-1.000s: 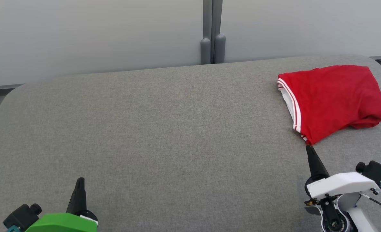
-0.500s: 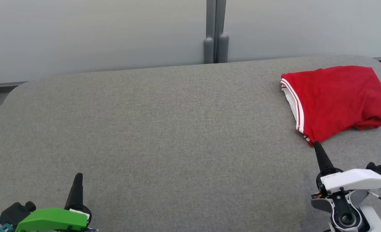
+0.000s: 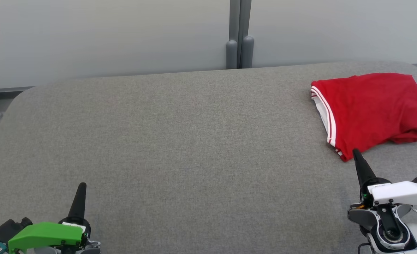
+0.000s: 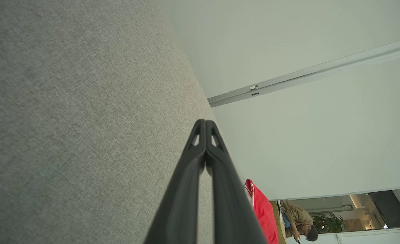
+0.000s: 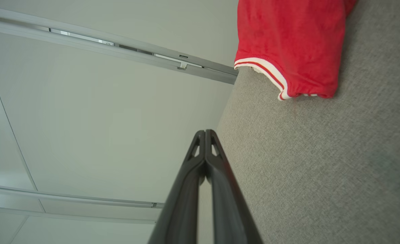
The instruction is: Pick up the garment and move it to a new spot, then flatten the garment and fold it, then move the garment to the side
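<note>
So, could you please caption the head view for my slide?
Red garment at far right of the grey surface; shut right pincer beside its near corner.

The big grey table (image 3: 194, 148) is bare across its left side and middle, so a gripper could pass freely there. The red cloth (image 3: 370, 109) lies in a low heap at the far right and is the one thing in the way. The right gripper (image 3: 355, 152) points at its near corner, close by. The left gripper (image 3: 82, 185) sits well apart at the near left. Behind the table, a pale wall (image 3: 106, 35) and a grey post (image 3: 239, 53) block the way.
</note>
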You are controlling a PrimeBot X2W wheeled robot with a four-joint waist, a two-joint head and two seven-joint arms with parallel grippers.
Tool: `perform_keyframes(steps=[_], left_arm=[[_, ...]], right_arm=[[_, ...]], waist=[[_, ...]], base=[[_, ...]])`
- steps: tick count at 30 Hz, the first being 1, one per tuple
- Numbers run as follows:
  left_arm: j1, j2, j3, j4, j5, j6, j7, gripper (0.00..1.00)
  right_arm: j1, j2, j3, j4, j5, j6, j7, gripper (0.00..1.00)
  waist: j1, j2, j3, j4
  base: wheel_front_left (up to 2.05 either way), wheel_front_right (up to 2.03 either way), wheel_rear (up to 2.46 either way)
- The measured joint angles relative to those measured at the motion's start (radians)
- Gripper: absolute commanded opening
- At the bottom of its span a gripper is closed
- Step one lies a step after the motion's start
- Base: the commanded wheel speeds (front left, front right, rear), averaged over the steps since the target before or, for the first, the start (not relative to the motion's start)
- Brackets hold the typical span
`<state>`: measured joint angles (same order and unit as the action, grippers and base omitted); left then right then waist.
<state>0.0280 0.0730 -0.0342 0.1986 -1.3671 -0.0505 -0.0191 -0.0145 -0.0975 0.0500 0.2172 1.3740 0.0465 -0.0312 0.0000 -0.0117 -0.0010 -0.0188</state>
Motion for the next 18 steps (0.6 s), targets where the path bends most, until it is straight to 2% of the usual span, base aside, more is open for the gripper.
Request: perform_keyframes(steps=[18], left_arm=[[-0.047, 0.006, 0.03, 0.042, -0.23, -0.047, 0.052, 0.0]], right_arm=[[-0.022, 0.001, -0.074, 0.023, 0.235, 0.049, 0.051, 0.0]], waist=[[0.0, 0.0001, 0.003, 0.015]], base=[[0.0, 0.0, 0.0]])
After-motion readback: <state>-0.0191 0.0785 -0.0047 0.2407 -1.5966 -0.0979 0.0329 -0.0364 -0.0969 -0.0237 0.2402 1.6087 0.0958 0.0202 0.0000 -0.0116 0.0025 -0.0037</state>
